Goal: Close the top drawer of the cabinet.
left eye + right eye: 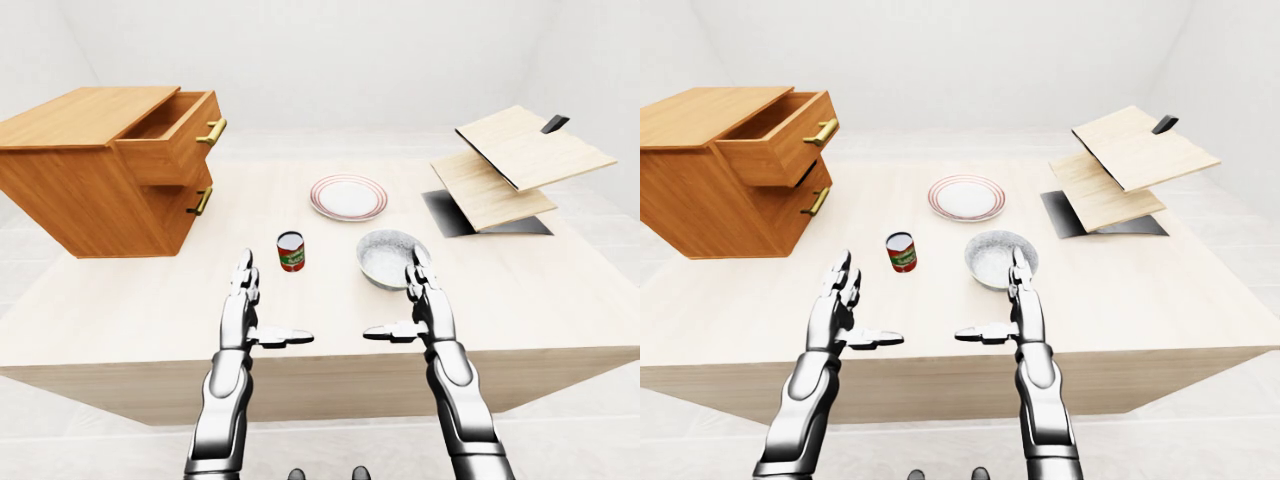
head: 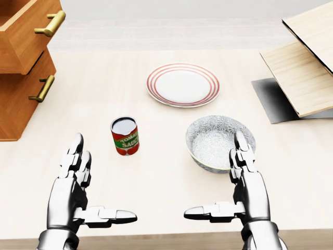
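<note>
A wooden cabinet (image 1: 80, 190) stands on the table at the left of the left-eye view. Its top drawer (image 1: 170, 135) is pulled out, with a brass handle (image 1: 212, 131) on its face; the lower drawer with its handle (image 1: 200, 201) sits nearly flush. My left hand (image 1: 258, 305) hovers open over the table's near edge, well below and right of the cabinet. My right hand (image 1: 405, 300) is open too, beside a bowl. Neither hand touches anything.
A red tomato-sauce can (image 2: 125, 136) stands between the hands. A patterned grey bowl (image 2: 217, 141) lies by the right hand, a red-rimmed plate (image 2: 182, 84) beyond it. Tilted wooden boards (image 1: 510, 165) over a dark mat (image 1: 480, 215) sit at the right.
</note>
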